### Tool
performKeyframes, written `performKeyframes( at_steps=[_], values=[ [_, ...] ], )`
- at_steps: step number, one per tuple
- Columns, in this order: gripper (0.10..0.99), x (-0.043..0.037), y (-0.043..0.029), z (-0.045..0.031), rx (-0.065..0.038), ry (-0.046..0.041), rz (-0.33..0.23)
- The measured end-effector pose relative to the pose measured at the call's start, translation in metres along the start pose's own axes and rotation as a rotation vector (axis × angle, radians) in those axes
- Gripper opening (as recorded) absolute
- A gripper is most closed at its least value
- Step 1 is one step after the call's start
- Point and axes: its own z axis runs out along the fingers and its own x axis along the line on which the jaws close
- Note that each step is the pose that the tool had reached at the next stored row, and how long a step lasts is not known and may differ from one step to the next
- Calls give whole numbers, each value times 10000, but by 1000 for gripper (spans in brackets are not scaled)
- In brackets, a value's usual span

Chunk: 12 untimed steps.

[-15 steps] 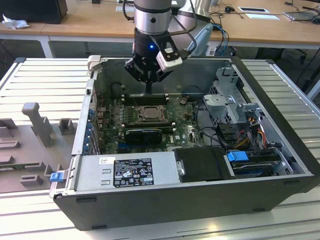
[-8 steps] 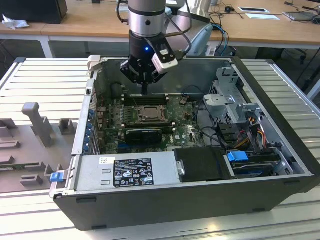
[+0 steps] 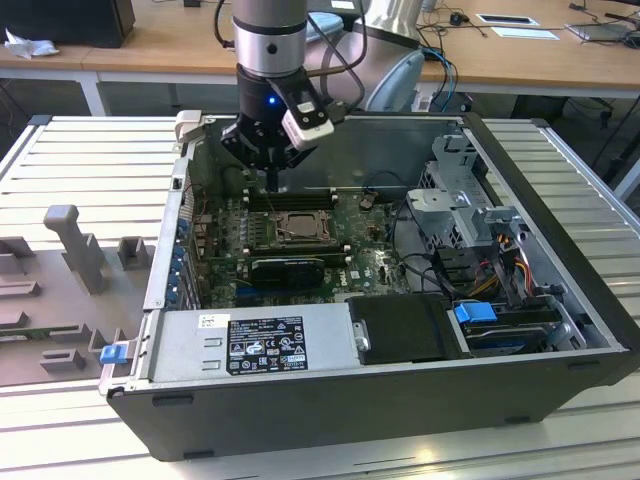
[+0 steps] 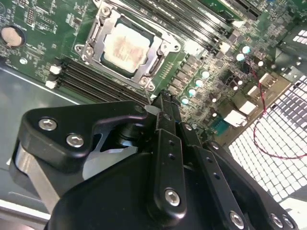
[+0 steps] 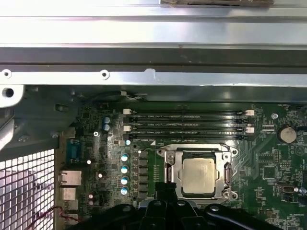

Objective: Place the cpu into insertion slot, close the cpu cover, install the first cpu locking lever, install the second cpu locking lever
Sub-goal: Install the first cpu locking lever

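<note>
— Dark sheet metal, largest first: is that the computer case (image 3: 400, 410), lying open on the ribbed metal bench (image 3: 80, 150)?
— Yes. Inside it lies the green motherboard (image 5: 268, 167), flat and studded with small parts and long black memory slots (image 5: 187, 122).
— And the gripper (image 3: 272, 183)?
— Black jointed links, bolted. It hangs over the memory slots just beside the socket (image 5: 225, 152), fingers drawn together with nothing between them.
— The cpu cover (image 5: 169, 170)?
— A silver-grey stamped frame, square and windowed, lying flat around the chip. It is likely stiff but thin, and better pushed on its rim than at the window. Whether it is locked down cannot be told.
— Smallest, the cpu (image 5: 198, 175)?
— Seated in the socket, its pale cream-silver top showing through the window, matt and slightly stained. It is probably light, rigid and fragile underneath. It is best held by opposite edges, never by the faces.
</note>
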Motion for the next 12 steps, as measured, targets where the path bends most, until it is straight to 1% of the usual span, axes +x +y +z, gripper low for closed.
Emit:
performKeyframes(
  at_steps=[4,6,12],
  values=[
    [106,44,0,0,0,1,-7],
    [106,81,0,0,0,1,-11],
    [106,144,0,0,0,2,-17]
  ],
)
